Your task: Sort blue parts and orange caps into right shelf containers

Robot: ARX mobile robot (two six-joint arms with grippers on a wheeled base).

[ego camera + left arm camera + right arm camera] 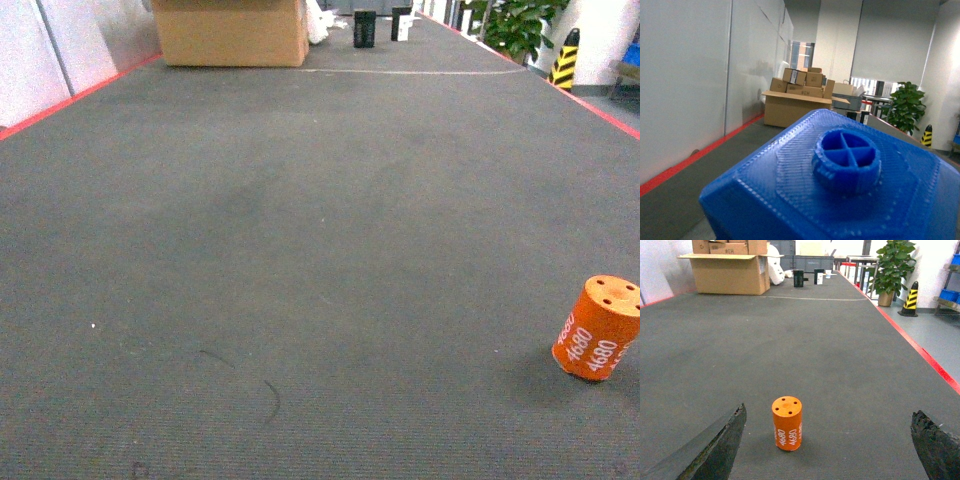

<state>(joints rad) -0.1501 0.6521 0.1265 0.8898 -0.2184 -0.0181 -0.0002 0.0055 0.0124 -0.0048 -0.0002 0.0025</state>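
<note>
One orange cap [787, 423] stood upright, holed top up, "4680" on its side, well nearer than cardboard box [729, 273]; right gripper [827, 440] jaws wide; left jaws unseen.

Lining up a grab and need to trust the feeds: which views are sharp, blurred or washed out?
Head view: the stubby orange "4680" cap is sharp, casting a soft shadow. Left wrist view: the ribbed blue plastic part fills the lower frame, slightly soft; background window glares. Right wrist view: cap crisp, dark fingertips blurred.
</note>
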